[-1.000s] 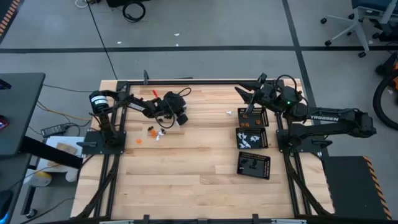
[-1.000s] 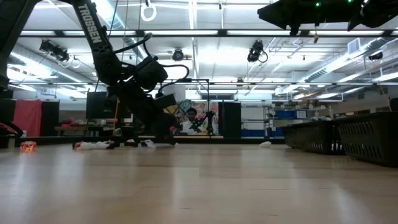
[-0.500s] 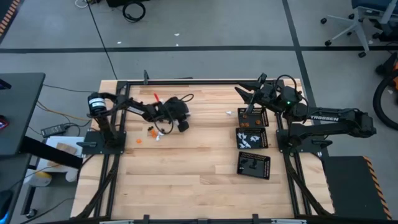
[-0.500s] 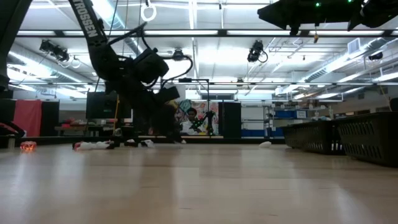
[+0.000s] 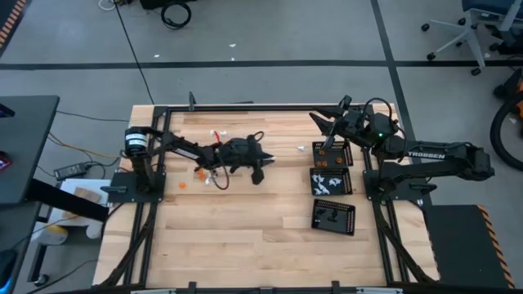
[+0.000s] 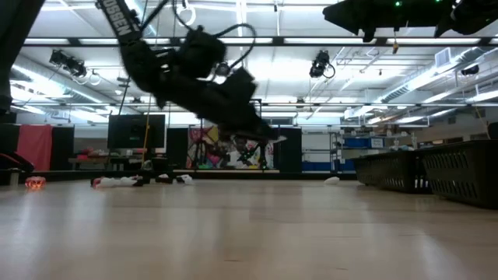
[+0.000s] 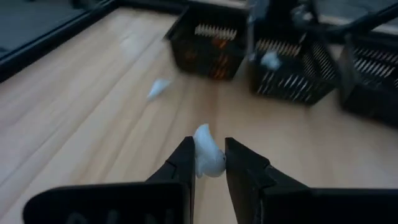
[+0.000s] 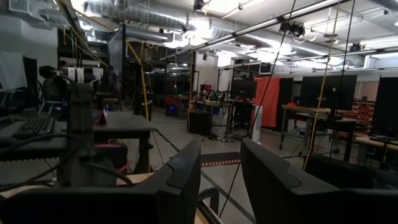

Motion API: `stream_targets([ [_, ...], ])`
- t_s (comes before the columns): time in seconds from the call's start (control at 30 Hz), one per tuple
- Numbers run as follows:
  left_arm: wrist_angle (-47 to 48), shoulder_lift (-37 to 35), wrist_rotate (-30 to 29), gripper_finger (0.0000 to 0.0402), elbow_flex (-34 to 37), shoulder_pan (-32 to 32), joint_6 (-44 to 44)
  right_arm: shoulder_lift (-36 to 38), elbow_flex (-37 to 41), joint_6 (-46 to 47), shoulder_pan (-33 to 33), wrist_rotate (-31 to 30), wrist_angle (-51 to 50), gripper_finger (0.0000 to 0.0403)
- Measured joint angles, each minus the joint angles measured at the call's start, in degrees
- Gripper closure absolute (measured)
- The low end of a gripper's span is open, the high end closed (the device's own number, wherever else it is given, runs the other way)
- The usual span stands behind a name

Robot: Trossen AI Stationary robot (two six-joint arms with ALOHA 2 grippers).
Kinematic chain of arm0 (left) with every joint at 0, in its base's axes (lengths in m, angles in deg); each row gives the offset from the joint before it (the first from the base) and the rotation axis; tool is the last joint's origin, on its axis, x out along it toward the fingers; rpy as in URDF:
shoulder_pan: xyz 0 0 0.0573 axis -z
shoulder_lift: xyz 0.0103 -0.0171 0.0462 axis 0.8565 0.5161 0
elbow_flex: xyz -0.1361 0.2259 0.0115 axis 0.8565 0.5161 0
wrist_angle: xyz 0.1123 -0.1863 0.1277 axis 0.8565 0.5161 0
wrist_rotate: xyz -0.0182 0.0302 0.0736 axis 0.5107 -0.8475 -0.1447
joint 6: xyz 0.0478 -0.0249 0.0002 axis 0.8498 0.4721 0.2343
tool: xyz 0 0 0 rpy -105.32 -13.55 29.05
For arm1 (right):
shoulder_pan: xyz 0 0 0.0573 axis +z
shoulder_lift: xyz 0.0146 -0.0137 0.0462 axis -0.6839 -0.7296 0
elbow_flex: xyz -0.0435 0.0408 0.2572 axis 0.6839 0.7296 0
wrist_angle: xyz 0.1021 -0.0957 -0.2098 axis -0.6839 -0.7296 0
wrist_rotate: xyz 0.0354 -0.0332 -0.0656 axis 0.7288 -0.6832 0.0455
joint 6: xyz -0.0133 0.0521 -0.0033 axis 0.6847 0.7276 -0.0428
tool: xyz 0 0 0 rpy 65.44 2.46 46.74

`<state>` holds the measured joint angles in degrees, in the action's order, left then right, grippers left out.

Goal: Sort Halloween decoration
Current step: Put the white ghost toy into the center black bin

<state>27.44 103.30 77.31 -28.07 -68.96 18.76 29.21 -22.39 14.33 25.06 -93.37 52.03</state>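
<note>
- A robotics lab or industrial workshop hall is shown.
- A wooden table framed in black metal is set on a grey concrete floor marked with dark lines.
- Exposed ducts and rows of strip lights are seen under a high open ceiling.
- Workbenches with a keyboard, monitors and hanging cables are seen in the room behind.
- A wheeled office chair is placed beside the rig.

We see three trays in a row along the worktop's right side; loose pieces lie at left, one piece just beside the farthest tray.
</note>
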Motion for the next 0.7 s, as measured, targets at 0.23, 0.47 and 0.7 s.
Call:
stream_targets([
  [0.23,3.09,11.13,3.92,0.0343,-17.82,2.99,1.01,0.0,0.0,0.11,0.0,0.0,0.12,0.0284],
  [0.47,6.44,21.48,6.5,0.0343,-34.3,3.92,1.69,0.0,0.0,-1.44,0.0,-0.52,1.7,0.0284],
  [0.7,6.68,27.34,7.82,0.0342,-42.74,5.24,1.23,0.0,-0.02,-1.86,0.0,-0.52,1.68,0.0284],
])
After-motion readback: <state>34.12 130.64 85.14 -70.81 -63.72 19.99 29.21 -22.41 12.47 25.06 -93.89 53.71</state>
